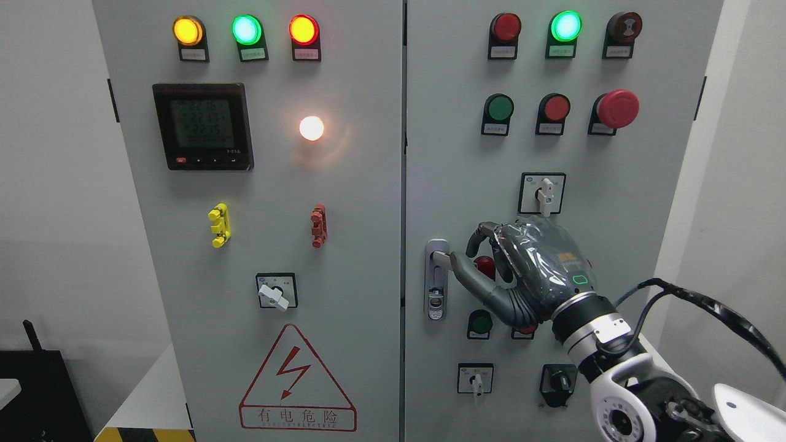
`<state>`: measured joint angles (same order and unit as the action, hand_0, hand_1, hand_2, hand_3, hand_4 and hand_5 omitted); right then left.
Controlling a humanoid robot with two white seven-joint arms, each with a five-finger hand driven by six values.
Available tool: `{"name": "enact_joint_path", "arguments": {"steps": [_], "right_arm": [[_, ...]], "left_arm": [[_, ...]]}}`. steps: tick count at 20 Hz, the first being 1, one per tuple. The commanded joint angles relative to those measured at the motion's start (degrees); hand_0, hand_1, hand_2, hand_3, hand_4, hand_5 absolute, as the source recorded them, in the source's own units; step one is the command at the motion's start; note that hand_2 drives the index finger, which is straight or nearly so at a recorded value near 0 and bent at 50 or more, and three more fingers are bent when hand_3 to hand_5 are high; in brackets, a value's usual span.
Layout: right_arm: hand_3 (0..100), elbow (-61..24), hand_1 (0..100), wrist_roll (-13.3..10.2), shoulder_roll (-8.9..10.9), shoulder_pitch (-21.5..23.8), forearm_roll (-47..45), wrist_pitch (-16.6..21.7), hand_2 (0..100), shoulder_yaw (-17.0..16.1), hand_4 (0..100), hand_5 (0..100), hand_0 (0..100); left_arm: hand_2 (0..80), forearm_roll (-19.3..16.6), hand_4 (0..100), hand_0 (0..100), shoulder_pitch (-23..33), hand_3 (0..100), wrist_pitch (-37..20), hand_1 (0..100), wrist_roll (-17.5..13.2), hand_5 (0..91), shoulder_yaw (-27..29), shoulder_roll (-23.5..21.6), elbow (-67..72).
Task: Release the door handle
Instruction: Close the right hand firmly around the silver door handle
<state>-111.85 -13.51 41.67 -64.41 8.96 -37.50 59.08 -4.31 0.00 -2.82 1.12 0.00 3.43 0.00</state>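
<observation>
The fingers (485, 236) of the right hand (528, 270) are curled loosely rather than clenched, and the thumb (470, 273) stretches out toward nine o'clock until its tip meets the door handle (436, 279), or comes so near that contact cannot be ruled out; the palm hides the fingertips, so whether anything is pinched there is hard to tell, but the handle itself does not look wrapped by the hand. That handle is a slim metal lever with its long axis running twelve to six, mounted at the left edge of the right cabinet door (645, 245), just beside the seam between the two doors, with a keyhole at its lower end. It lies straight at nine o'clock from the palm, so I judge that letting go means drawing the thumb and hand away toward three or four o'clock, back along the forearm (599, 328), which enters from the lower right. This is the only hand near the handle; no left arm shows. Under the knuckles sits a red button (485, 267), with a green button (481, 323) at six o'clock from it, both close enough that a careless retreat could brush them. A white rotary switch (544, 194) stands at twelve o'clock from the hand.
</observation>
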Motion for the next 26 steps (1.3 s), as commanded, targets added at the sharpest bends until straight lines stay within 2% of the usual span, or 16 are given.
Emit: {"name": "enact_joint_path", "arguments": {"steps": [1, 26], "right_arm": [[100, 0.1, 0, 0.0, -0.01, 0.3, 0.0, 0.0, 48, 0.0, 100, 100, 45], [100, 0.7, 0, 0.0, -0.09, 0.2, 0.0, 0.0, 48, 0.0, 100, 100, 45]], "left_arm": [[0.0, 0.0, 0, 12, -0.2, 0, 0.0, 39, 0.0, 0.0, 0.1, 0.0, 0.5], [0.0, 0.0, 0, 12, -0.2, 0, 0.0, 39, 0.0, 0.0, 0.1, 0.0, 0.5]]}}
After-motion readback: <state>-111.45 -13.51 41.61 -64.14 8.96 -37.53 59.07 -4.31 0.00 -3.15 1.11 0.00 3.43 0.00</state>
